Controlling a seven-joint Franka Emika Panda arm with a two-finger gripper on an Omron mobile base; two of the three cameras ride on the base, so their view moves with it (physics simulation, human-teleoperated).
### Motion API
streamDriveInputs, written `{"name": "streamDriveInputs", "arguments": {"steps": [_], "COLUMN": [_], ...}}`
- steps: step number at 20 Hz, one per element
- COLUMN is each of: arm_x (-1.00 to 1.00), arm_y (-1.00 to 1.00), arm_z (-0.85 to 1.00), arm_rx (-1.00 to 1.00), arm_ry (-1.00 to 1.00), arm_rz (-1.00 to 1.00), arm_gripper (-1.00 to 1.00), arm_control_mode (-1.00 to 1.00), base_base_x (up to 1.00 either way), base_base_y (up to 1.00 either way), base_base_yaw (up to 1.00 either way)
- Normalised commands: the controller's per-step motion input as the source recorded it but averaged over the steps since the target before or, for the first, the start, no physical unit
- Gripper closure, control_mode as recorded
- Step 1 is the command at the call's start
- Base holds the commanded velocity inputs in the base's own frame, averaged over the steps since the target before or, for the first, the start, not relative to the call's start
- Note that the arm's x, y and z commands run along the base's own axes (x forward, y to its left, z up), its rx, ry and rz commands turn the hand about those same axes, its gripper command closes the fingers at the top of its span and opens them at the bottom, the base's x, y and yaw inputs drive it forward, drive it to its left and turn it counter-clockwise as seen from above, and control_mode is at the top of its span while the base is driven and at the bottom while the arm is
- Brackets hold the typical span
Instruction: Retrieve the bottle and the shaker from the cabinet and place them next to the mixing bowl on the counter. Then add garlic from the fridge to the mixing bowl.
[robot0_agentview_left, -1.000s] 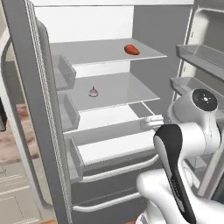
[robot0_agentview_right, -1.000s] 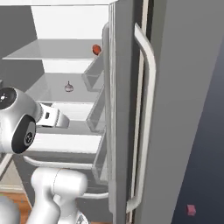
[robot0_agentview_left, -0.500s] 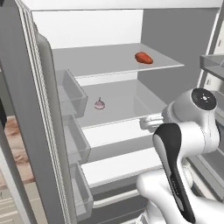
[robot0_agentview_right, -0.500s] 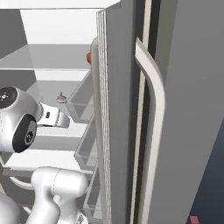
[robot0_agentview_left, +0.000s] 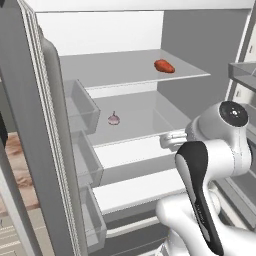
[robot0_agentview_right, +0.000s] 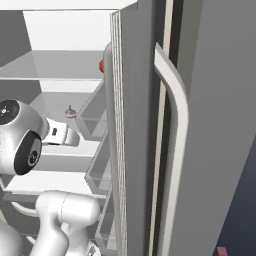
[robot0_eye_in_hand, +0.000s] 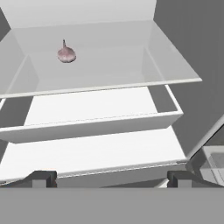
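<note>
One fridge (robot0_agentview_left: 210, 45), standing open, white inner walls showing, its grey door with one long curved handle (robot0_agentview_right: 175, 125) taking up the right base view. Inside it, two clear glass shelves are showing: an upper shelf (robot0_agentview_left: 110, 70) and a middle shelf (robot0_eye_in_hand: 166, 65), with one white drawer (robot0_eye_in_hand: 100, 124) sitting just under the middle shelf and a white ledge below that. Three clear door bins (robot0_agentview_left: 80, 105) are stacking down the left door, one above the other. One white arm is reaching toward the fridge at middle-shelf height; its gripper (robot0_eye_in_hand: 111, 178) is hanging in front of the drawer's lower ledge, the two dark fingertips (robot0_eye_in_hand: 41, 177) spread wide apart, pinching nothing. One orange-red vegetable (robot0_agentview_left: 164, 66) is lying on the upper shelf, toward the right. One garlic (robot0_eye_in_hand: 66, 54) bulb is sitting upright on the middle shelf, toward the back left, well apart from the gripper and touching nothing else.
</note>
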Motion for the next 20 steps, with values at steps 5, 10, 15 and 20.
{"name": "streamDriveInputs", "arguments": {"steps": [5, 10, 15, 20], "arm_x": [0.12, 0.13, 0.07, 0.47], "arm_y": [0.22, 0.48, 0.48, 0.37], "arm_z": [0.0, 0.21, 0.4, 0.02], "arm_rx": [0.03, -0.04, -0.26, -0.14], "arm_ry": [-0.1, -0.01, 0.3, 0.28], "arm_rz": [0.16, 0.25, 0.0, -0.04], "arm_gripper": [-1.0, -1.0, -1.0, -1.0], "arm_control_mode": [-1.0, -1.0, -1.0, -1.0], "base_base_x": [0.0, 0.0, 0.0, 0.0], "base_base_y": [0.03, 0.0, 0.0, 0.0], "base_base_yaw": [0.0, 0.0, 0.0, 0.0]}}
